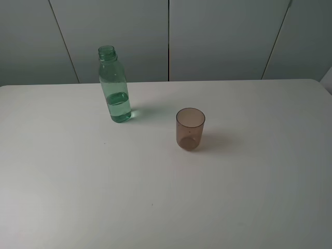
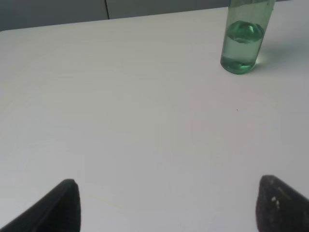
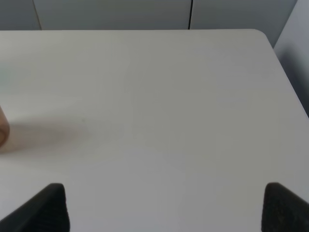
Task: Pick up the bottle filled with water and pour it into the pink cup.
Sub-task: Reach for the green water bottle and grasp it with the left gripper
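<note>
The green transparent bottle [image 1: 114, 86] stands upright on the white table [image 1: 166, 207] at the back left, capless, about a third full of water. The left wrist view shows its lower part [image 2: 242, 46]. The pink cup [image 1: 190, 128] stands upright and empty to the right of the bottle, nearer the middle; a sliver of it shows in the right wrist view [image 3: 3, 126]. Neither arm shows in the exterior view. My left gripper [image 2: 166, 205] is open and empty, well short of the bottle. My right gripper [image 3: 164, 208] is open and empty, away from the cup.
Grey wall panels [image 1: 166, 36] run behind the table's back edge. The table's rounded back right corner [image 3: 263, 34] shows in the right wrist view. Nothing else stands on the table.
</note>
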You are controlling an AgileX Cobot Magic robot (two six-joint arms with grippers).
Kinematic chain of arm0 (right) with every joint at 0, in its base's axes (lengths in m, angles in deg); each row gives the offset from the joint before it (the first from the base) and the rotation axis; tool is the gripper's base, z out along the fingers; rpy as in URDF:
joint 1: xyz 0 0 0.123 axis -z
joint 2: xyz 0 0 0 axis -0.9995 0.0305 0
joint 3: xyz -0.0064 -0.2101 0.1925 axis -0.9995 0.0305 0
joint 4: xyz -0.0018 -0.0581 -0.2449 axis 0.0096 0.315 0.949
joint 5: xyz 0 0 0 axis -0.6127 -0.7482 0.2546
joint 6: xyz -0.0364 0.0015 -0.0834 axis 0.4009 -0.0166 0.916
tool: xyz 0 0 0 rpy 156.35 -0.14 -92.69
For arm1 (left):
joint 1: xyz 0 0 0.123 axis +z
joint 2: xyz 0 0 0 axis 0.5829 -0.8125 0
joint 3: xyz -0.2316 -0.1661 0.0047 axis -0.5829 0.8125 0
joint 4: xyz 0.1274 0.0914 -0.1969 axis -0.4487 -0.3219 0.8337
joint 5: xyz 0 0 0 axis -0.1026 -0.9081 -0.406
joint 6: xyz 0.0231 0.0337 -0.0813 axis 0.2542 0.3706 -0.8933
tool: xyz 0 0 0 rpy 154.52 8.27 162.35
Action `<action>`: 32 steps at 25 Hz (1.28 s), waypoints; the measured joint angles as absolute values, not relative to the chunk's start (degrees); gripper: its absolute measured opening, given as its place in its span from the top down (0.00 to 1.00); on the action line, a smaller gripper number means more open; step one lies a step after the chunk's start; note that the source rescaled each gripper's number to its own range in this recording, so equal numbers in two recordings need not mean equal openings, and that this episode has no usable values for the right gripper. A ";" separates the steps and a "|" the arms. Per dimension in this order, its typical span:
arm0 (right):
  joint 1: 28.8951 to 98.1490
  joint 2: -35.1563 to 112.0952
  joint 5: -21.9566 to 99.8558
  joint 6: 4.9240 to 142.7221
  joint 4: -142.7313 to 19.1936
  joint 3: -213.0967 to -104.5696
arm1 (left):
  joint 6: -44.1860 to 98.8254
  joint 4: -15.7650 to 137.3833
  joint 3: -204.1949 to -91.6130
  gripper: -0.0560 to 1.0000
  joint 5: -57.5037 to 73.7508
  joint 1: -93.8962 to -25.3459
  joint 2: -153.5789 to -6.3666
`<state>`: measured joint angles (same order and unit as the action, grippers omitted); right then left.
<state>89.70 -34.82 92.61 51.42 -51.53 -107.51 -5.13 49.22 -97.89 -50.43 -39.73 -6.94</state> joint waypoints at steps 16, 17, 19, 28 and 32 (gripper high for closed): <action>89.70 -34.82 92.61 51.42 -51.53 -107.51 | 6.17 65.41 -105.42 0.19 -35.65 -39.73 -43.77; 89.70 -34.82 92.61 51.42 -51.53 -107.51 | 7.31 66.78 -105.42 0.19 -33.42 -39.73 -46.62; 89.70 -34.82 92.61 51.42 -51.53 -107.51 | 9.72 68.81 -105.42 0.19 -29.20 -40.16 -52.45; 89.70 -34.82 92.61 51.42 -51.53 -107.51 | 25.72 74.68 -105.75 0.19 -7.32 -52.42 -75.66; 89.70 -34.82 92.61 51.42 -51.53 -107.51 | 29.25 74.68 -105.75 0.19 1.86 -56.12 -84.09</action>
